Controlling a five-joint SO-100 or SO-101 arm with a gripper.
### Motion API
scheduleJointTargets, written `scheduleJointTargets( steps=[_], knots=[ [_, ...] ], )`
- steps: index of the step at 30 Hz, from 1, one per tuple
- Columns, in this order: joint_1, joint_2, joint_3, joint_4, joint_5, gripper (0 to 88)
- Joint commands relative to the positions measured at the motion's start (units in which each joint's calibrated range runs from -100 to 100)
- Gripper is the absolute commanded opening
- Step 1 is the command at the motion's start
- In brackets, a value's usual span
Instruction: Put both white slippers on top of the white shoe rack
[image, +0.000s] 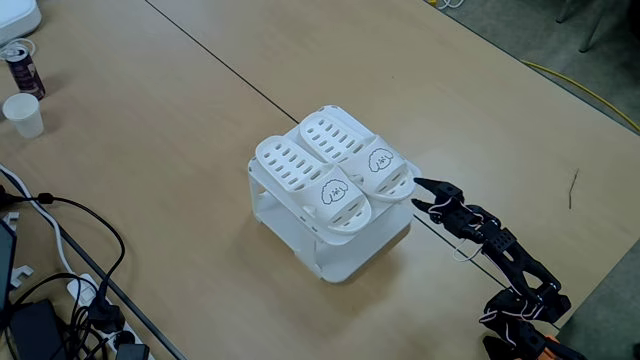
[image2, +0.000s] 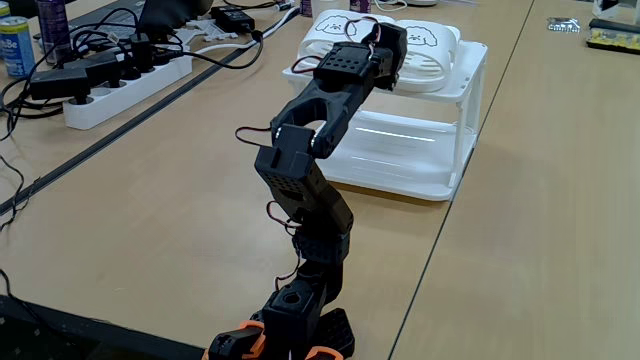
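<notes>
Resting side by side on the flat top of the white shoe rack (image: 335, 255), two white slippers are counted: one (image: 305, 178) toward the rack's left edge and one (image: 355, 152) toward its right edge as a fixed view shows them, touching along their inner sides, each with a small black face mark on the strap. One rack is counted, with two tiers; the lower tier (image2: 400, 150) appears bare. The gripper (image: 418, 192) is seen just beside the rack's right corner, near the toe of the right-hand slipper, its jaws parted a little and nothing held between them; contact with the slipper cannot be confirmed. From these positions the task is judged to be complete or nearly so. The slippers are judged to be light, moulded rubber, somewhat flexible and not fragile, with a smooth surface that may slip under narrow fingers. The arched strap or the sole's side edge is judged the best place for a hold; the slotted holes offer little purchase. The rack is judged light enough to be shifted by a careless push.
</notes>
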Motion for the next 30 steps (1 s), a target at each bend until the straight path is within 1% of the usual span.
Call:
scheduleJointTargets(
  steps=[1,11,30],
  knots=[
    [0.5,-1.9,-0.5,-0.6,0.4,23.7],
    [0.5,2.6,-3.7,-0.6,0.4,23.7],
    [0.5,5.8,-10.0,-0.6,0.4,23.7]
  ],
)
